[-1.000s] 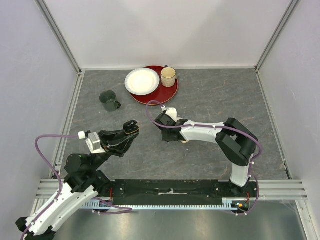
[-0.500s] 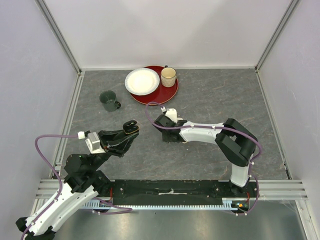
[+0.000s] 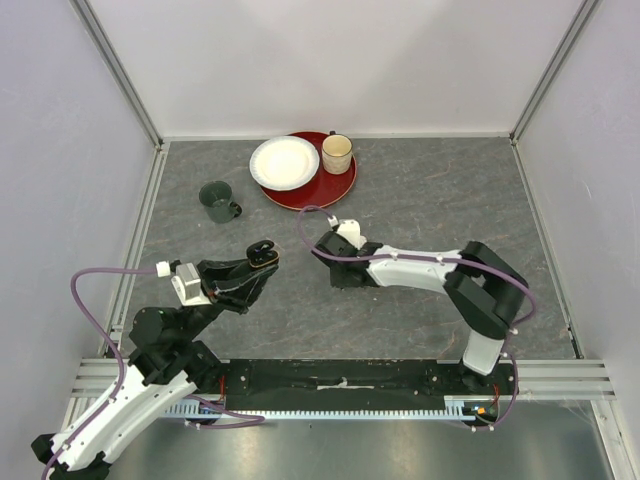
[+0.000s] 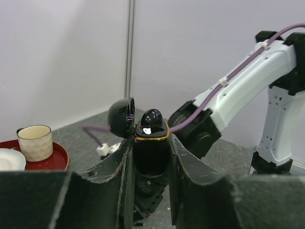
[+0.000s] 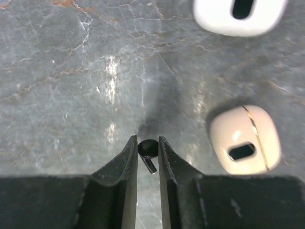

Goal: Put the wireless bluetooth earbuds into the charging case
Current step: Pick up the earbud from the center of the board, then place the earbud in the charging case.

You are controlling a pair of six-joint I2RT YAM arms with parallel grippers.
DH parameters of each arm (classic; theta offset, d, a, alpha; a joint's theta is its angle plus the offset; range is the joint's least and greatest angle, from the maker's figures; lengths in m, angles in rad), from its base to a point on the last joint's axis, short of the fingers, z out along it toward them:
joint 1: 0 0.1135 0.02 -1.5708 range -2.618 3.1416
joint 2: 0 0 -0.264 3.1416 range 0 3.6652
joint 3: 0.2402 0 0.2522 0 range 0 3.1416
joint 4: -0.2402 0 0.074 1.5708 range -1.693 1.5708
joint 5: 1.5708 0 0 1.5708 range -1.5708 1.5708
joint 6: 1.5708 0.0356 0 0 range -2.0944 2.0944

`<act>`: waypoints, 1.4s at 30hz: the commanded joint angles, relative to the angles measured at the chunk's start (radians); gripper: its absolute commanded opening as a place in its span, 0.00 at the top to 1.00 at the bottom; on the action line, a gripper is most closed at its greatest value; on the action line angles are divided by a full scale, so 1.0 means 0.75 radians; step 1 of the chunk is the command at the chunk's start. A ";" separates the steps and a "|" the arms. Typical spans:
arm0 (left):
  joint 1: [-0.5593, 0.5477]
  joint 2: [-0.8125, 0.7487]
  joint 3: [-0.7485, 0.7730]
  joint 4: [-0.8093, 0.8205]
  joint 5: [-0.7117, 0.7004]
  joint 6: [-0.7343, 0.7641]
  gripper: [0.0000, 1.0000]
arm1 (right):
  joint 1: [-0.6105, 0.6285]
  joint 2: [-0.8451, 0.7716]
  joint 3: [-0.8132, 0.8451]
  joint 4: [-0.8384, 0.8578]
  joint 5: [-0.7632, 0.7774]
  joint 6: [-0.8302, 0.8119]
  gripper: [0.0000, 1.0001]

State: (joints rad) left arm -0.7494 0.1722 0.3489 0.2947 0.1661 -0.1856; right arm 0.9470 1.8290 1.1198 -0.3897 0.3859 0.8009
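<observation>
Over the last second my right tool (image 5: pixel 147 143) has pinched in from a slight gap to a narrow clamp. Its fingertips now sit tight on either side of the round head of a black earbud (image 5: pixel 147 150), whose short stem pokes back toward the wrist camera. The bud is held just off the tabletop (image 3: pixel 420 200), around its middle and well away from every edge, so I read this as the grasp just made and the lift already begun. My left tool (image 4: pixel 151 157) has not changed: it stays closed around the black charging case (image 4: pixel 151 136), holding it upright above the tabletop toward the near left corner. The lid is hinged back, and a dark glossy shape shows at the mouth of the case; I cannot tell whether that is an earbud. A beige case (image 5: pixel 244 145) lies near the bud and a white case (image 5: pixel 239 16) farther off, both clear of the right tool. I judge the next call to be a clean finish to the lift and a carry across to the open case. The grip is on a tiny rounded head, so the bud could twist or pop free.
</observation>
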 commanded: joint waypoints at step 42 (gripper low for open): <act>0.003 0.357 -0.130 0.593 0.093 -0.021 0.98 | 0.478 -0.874 -0.229 1.391 0.142 -0.240 1.00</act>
State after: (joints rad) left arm -0.7483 0.4328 0.2543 0.6479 0.2195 -0.2455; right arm 1.2896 1.1564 0.8982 0.5945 0.5392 0.6056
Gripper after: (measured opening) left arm 0.343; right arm 0.249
